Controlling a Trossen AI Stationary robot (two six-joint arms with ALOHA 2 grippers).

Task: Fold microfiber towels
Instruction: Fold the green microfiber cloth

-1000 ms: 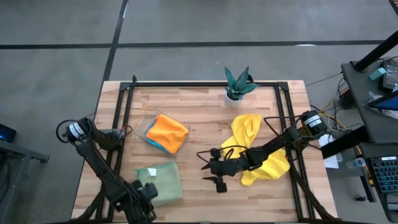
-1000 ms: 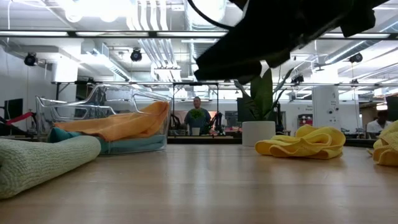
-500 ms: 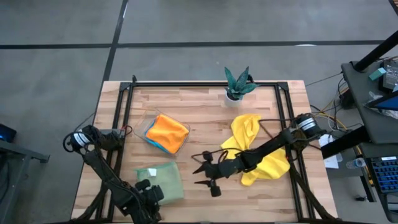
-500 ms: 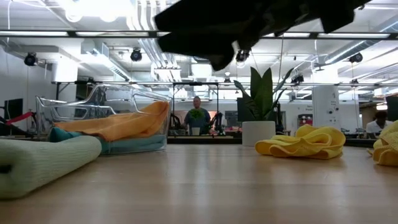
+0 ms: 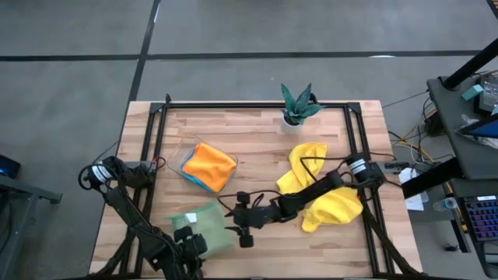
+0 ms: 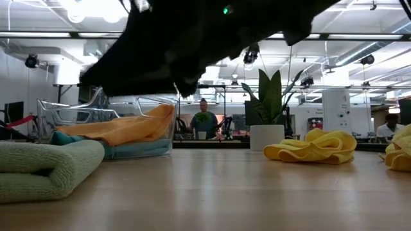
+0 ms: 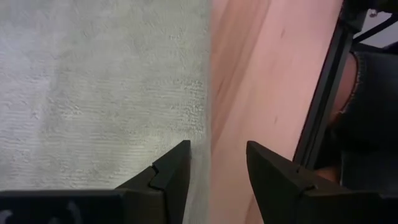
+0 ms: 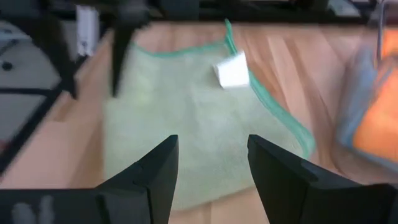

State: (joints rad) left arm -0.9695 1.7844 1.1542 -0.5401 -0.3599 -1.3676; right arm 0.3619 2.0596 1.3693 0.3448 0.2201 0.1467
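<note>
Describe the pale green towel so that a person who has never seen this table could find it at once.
Start from the wooden table and go to its near edge on the left arm's side, just in front of the clear tray. The pale green towel lies there, folded. It is the only green cloth; the others are orange, blue or yellow.

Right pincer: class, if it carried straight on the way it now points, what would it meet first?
Probably the green towel: the right pincer, open, points straight at it across bare table. How far off is unclear.
</note>
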